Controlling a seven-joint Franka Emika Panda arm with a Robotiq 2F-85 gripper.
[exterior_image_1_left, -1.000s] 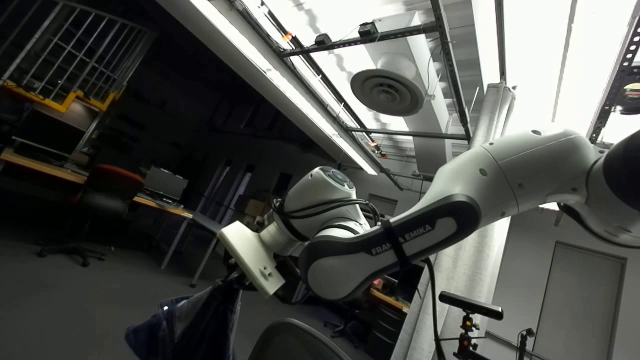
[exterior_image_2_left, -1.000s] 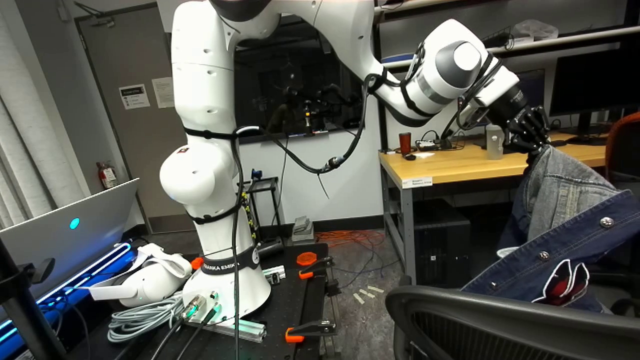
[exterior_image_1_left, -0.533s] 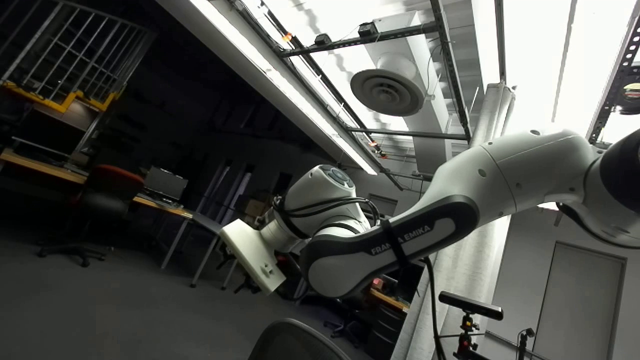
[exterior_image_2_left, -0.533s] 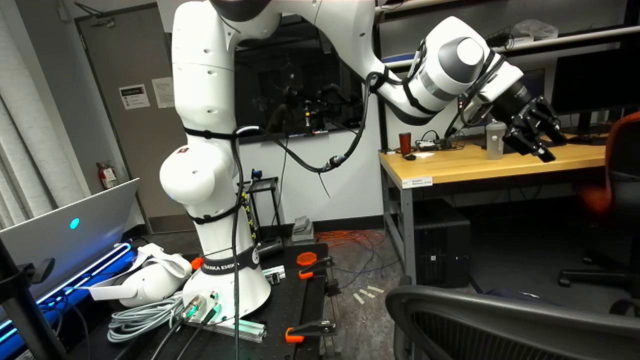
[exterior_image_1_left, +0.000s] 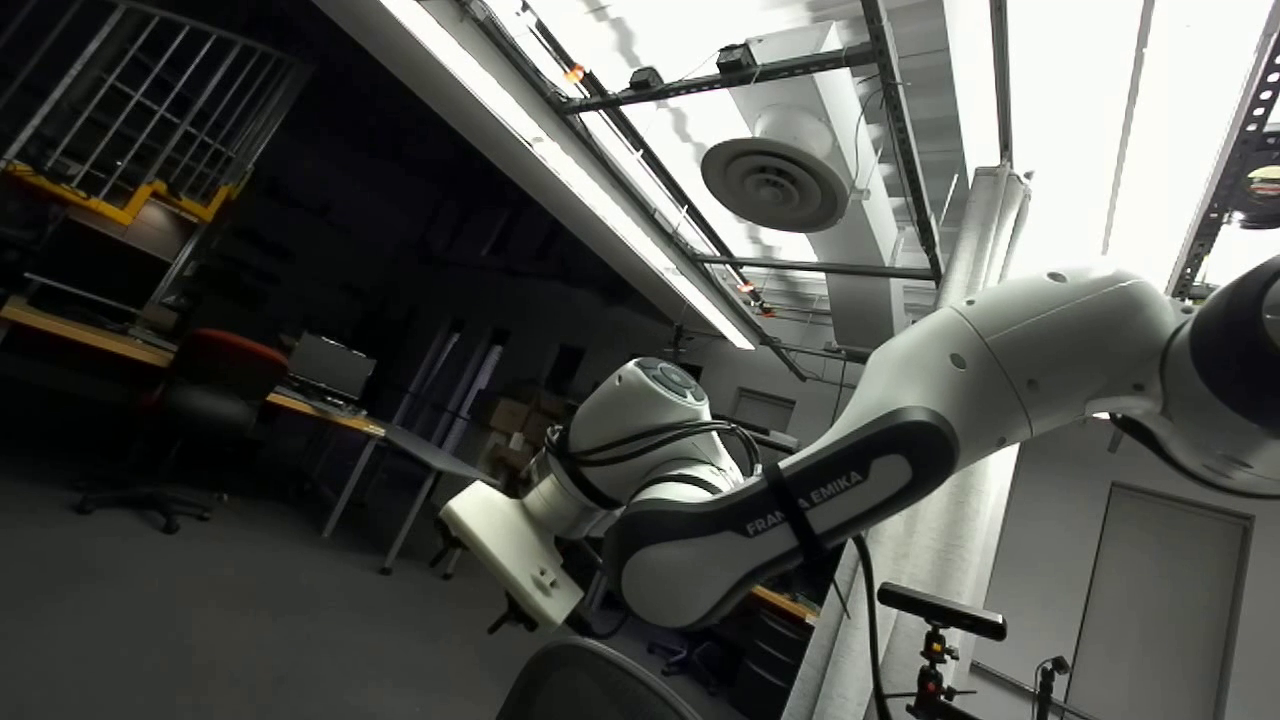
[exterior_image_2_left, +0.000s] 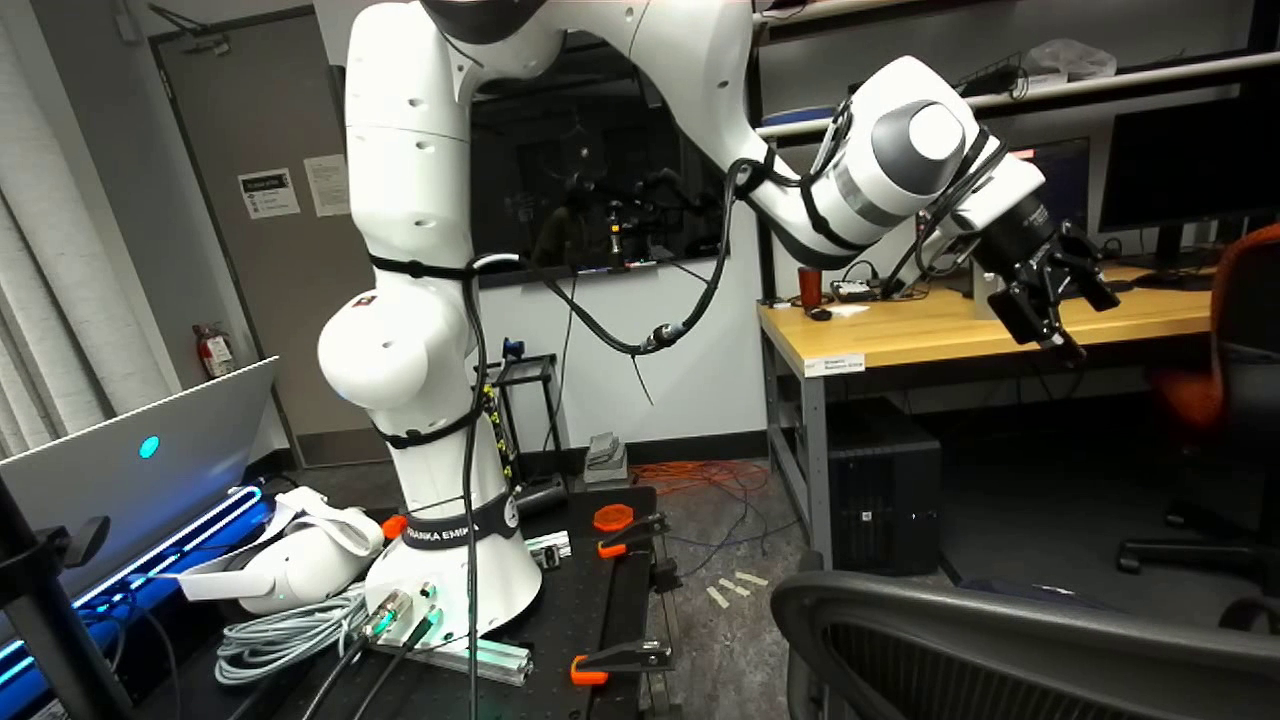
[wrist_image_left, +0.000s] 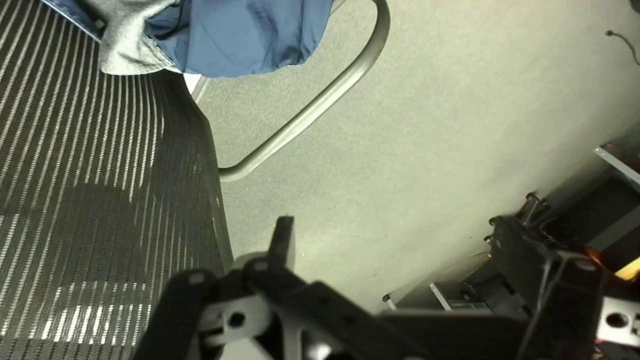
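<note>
My gripper (exterior_image_2_left: 1085, 325) is spread wide; its two fingers stand well apart, and in the wrist view the pale floor (wrist_image_left: 425, 150) shows in the gap between them. I hang tilted downward at the end of the white arm (exterior_image_2_left: 910, 140), above the chair (exterior_image_2_left: 1000, 625) and, in an exterior view, in front of the wooden desk (exterior_image_2_left: 900, 340). The chair is the nearest thing to me: its dark ribbed mesh fills the left side of the wrist view, where one finger overlaps it, though I cannot tell how near the two really are.

The blue and grey cloth (wrist_image_left: 245, 35) lies rumpled at the top of the wrist view, well apart from my fingers, partly over the mesh and partly out past its edge, beside a curved metal tube (wrist_image_left: 300, 120).

On the desk stand a red cup (exterior_image_2_left: 810, 287) and, farther along, a dark monitor (exterior_image_2_left: 1160, 170); a black computer (exterior_image_2_left: 885, 500) sits underneath. Near the foot of the arm are a white headset (exterior_image_2_left: 310, 560), a coil of grey cable (exterior_image_2_left: 280, 640) and an open laptop (exterior_image_2_left: 150, 440). A round vent (exterior_image_1_left: 775, 185) shows at the ceiling in an exterior view.
</note>
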